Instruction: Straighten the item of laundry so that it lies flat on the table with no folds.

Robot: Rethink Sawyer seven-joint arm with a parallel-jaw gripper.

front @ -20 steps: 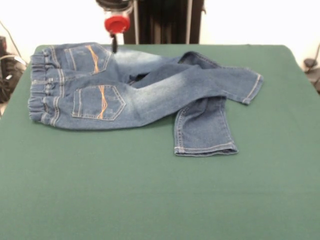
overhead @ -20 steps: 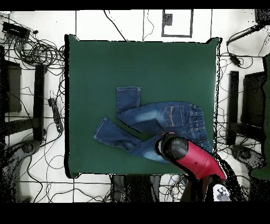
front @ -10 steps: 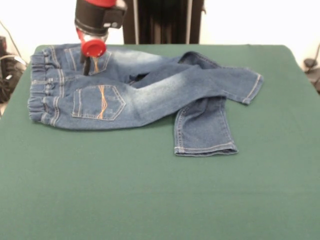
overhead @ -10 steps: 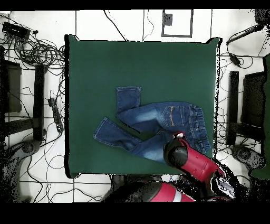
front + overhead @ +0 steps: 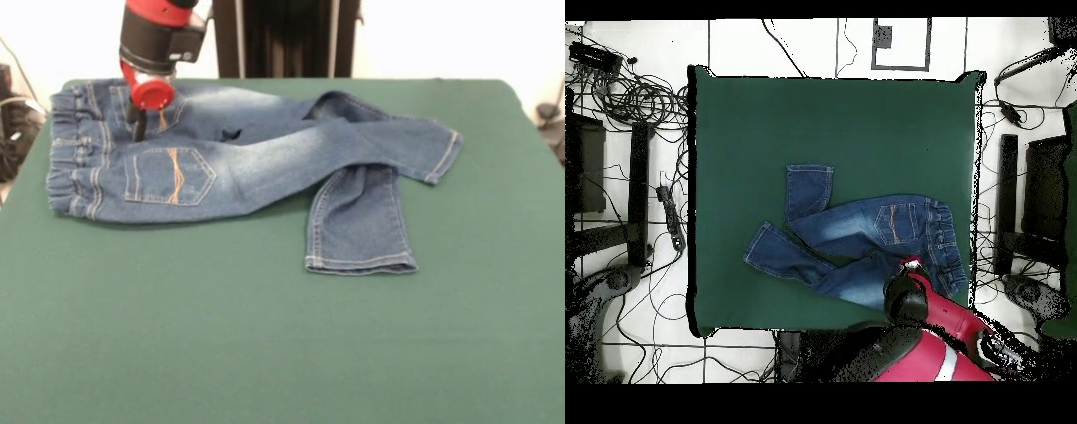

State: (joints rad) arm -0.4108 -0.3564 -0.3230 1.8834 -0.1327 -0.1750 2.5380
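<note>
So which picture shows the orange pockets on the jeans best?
The front view. Both pockets on the jeans face that camera, though the end effector covers part of the far one. The overhead view shows one pocket as a faint outline; the arm hides the other.

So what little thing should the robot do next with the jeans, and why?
Probably lift away from the waist end and go to the legs. The gripper is down on the jeans by the far back pocket, near the waistband, while the trouble lies elsewhere: one leg lies across the other, so the jeans are not yet flat on the table.
</note>
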